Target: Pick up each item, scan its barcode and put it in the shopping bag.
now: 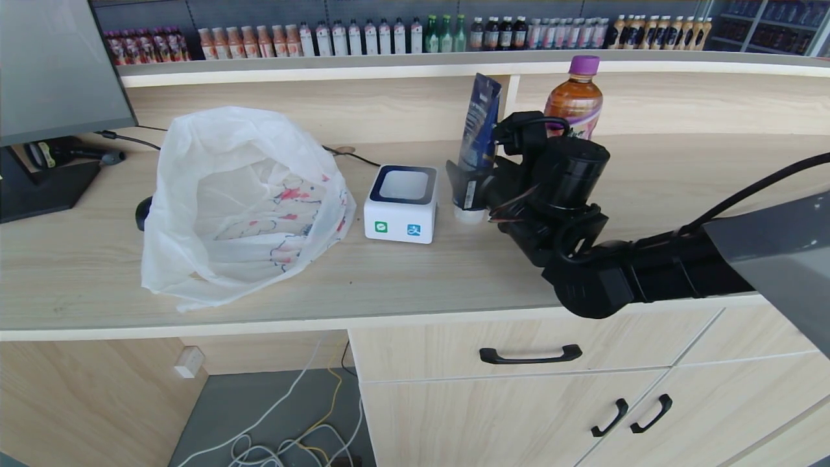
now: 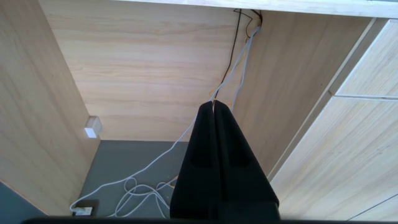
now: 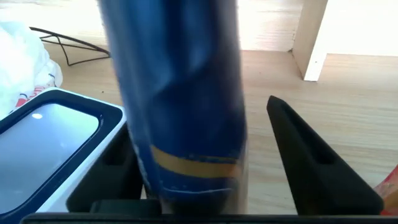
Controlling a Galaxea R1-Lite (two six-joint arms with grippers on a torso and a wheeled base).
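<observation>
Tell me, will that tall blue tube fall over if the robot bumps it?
Probably. The blue tube stands tall on its small white cap, so a sideways nudge could tip it. Its body looks creased, so it is likely soft and may squish between the jaws.

In the right wrist view, the blue tube [image 3: 180,93] between the fingers of the right gripper [image 3: 211,180] was blurred and cut off at its upper end. It covered one finger's inner face, so we could not tell whether they touched. Beside that gripper, the scanner [image 3: 50,143] and the shopping bag [image 3: 18,50] ran off the edge. Beyond the gripper, the wrist hid the lower half of the brown bottle [image 1: 574,97]. An orange sliver [image 3: 392,193] was perhaps that bottle.
</observation>
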